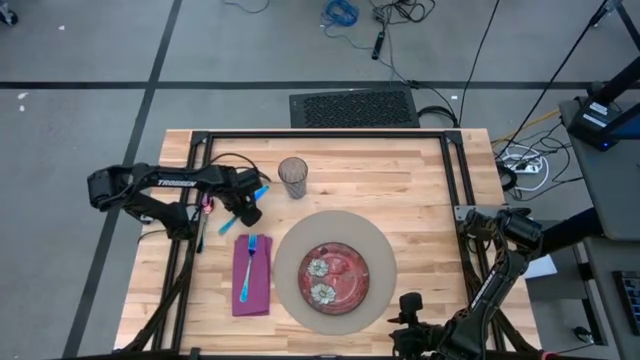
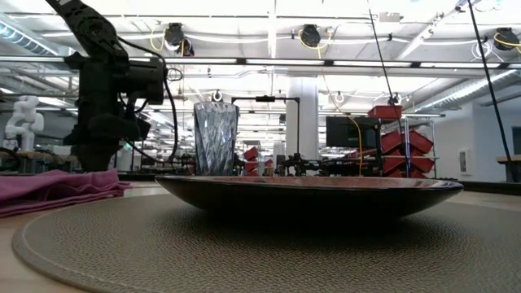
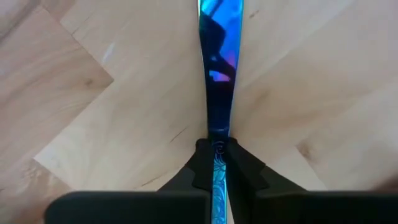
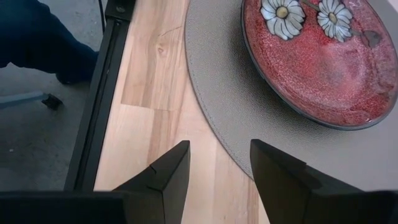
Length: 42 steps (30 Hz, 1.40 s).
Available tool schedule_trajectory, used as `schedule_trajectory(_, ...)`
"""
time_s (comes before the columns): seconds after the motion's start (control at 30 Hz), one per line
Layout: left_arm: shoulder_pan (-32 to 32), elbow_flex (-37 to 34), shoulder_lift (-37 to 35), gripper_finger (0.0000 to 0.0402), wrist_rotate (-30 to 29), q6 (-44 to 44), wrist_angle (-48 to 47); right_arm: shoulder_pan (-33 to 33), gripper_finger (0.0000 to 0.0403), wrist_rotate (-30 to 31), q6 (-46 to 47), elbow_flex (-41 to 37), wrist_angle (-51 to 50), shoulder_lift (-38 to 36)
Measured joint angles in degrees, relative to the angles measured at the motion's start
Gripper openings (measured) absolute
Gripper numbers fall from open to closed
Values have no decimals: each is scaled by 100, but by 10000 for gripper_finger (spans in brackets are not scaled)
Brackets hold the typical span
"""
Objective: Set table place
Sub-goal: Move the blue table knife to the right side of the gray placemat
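1. High view: the table point(image 1: 420, 180) is carrying a place setting that is taking shape toward its near edge. A round grey-tan mat point(image 1: 385, 240) is lying at the middle of that edge, with a red flowered plate point(image 1: 335, 275) sitting centred on it.
2. A purple napkin point(image 1: 252, 285) is lying just beside the mat on the side of the left edge, with a blue fork point(image 1: 248, 262) resting lengthwise on it, so the cutlery is getting a soft bed.
3. A clear faceted glass point(image 1: 293, 177) is standing upright beyond the mat, toward the far edge.
4. The left gripper point(image 3: 217, 165) is hovering between the glass and the left edge, fingers pressed together and pinching a shiny blue utensil point(image 3: 219, 68) by its patterned handle; judging by its flat blade it is likely the knife, gripped near its middle for laying down flat.
5. A pink utensil point(image 1: 207, 203) is lying near the left edge, apparently waiting.
6. The right gripper point(image 4: 214, 165) is waiting at the near right corner, fingers spread, empty.
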Motion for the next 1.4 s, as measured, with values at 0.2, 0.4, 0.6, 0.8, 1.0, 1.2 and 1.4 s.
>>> schedule_trajectory(0.2,-186,329,-2,4,137,41,-264,-9,155,6,-70,0,0,0)
schedule_trajectory(0.4,-336,508,2,4,87,20,-515,-9,155,9,-73,2,6,0)
schedule_trajectory(0.6,-401,508,-2,2,-67,-26,-679,-62,155,160,-169,2,12,0)
schedule_trajectory(0.8,-399,508,-9,1,-175,-181,-808,-398,155,810,-596,2,13,0)
schedule_trajectory(1.0,-402,490,-9,0,-103,-177,-778,-1093,155,835,-1110,2,5,0)
schedule_trajectory(1.2,-397,322,-11,0,-104,-153,-628,-1818,155,1129,-1769,1,78,0)
schedule_trajectory(1.4,-397,233,-11,10,-114,-115,-362,-2870,155,316,-3259,-372,1602,-22)
